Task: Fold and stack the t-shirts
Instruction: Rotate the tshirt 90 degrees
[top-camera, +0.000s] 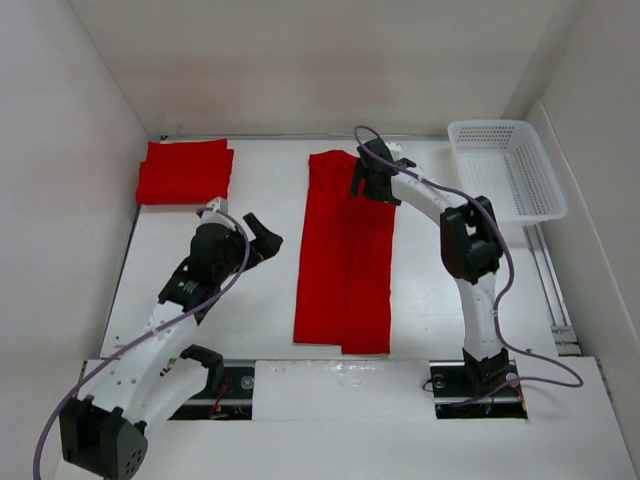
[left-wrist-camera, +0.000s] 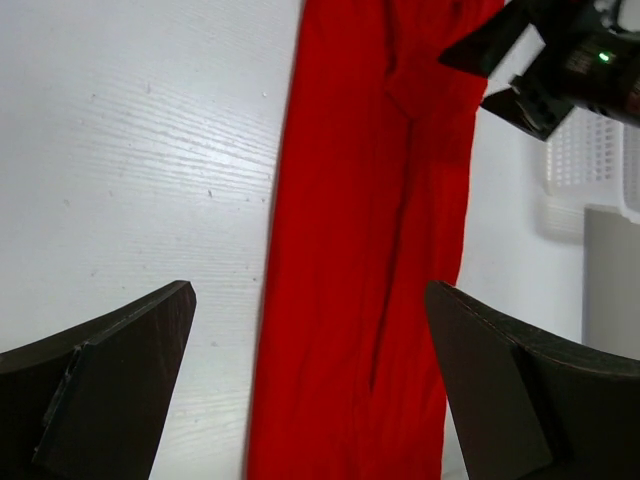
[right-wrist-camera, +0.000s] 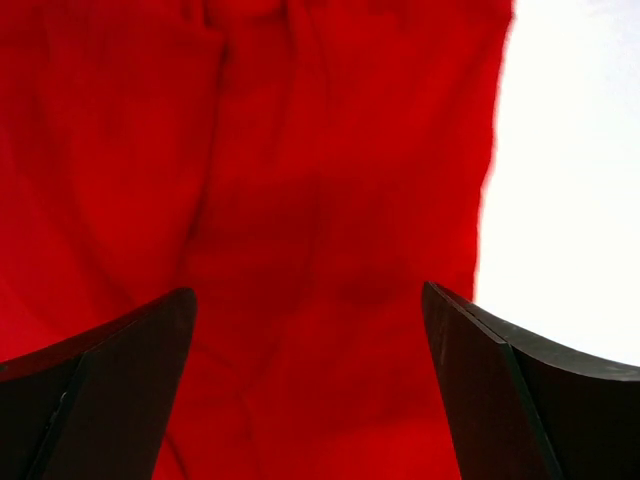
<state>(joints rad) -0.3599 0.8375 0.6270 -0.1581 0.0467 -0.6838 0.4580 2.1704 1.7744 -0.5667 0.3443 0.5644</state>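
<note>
The surface carries two red t-shirts. The first, a folded t-shirt, lies as a compact rectangle in the far left corner. The second, a long t-shirt strip, is folded lengthwise and lies flat along the middle of the surface, running from near the far edge towards the near edge. The left hand is positioned just beside the left edge of the strip, about halfway along it, over bare surface; its fingers are spread wide and hold nothing. The right hand is positioned over the far end of the strip, also with fingers spread wide and nothing between them. Whether its fingertips touch the cloth cannot be told from the wrist view, which is filled with wrinkled red fabric. A white plastic mesh basket stands in the far right corner, well apart from both t-shirts.
</note>
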